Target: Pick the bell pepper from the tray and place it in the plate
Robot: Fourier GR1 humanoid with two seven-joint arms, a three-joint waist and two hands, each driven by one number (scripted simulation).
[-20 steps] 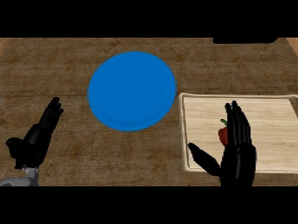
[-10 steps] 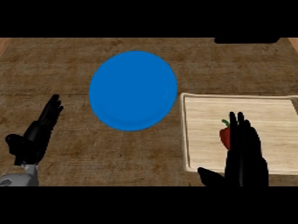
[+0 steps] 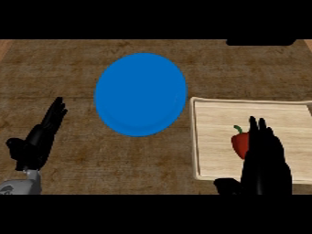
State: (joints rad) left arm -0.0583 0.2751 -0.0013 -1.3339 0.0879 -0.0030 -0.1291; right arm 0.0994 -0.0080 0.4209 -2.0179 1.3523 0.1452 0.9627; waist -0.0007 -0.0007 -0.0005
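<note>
Counter (image 3: 63, 77): dark, coarse-grained wood, matt. Tray (image 3: 300, 109): pale wood, smooth, fine grain, raised rim. Plate (image 3: 140, 93): plain blue, smooth, faint sheen. Bell pepper (image 3: 239, 144): red, glossy skin, green stem. Hands: matt black.

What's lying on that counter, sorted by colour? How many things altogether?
Blue: 1, the plate
Red: 1, the bell pepper
Pale wood: 1, the tray
Total: 3

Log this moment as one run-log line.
stage: reaching | right hand: open, beside bell pepper on tray | left hand: open, resting | plate: no pepper
</note>
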